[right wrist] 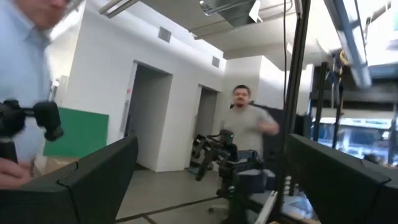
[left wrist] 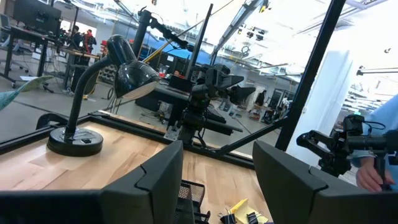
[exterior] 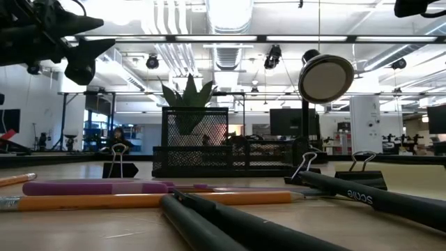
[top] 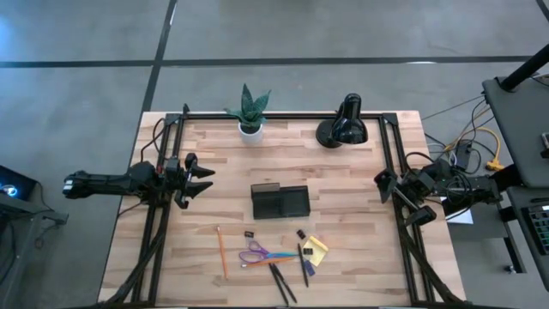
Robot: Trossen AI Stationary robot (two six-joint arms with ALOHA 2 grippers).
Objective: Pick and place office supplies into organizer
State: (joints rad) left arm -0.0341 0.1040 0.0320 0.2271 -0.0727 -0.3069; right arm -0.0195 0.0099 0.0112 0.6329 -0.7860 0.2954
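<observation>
- Left gripper [top: 204,178] hangs at the table's left edge, jaws part open, empty.
- Orange pencil [top: 221,251] lies toward the table's front from it, long axis front-to-back, left of the organizer [top: 280,202].
- Right gripper [top: 383,186], wide and also empty, is farther away.

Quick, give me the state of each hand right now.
Left hand: part open, holding nothing, at the table's left edge.
Right hand: open, holding nothing, at the table's right edge.
</observation>
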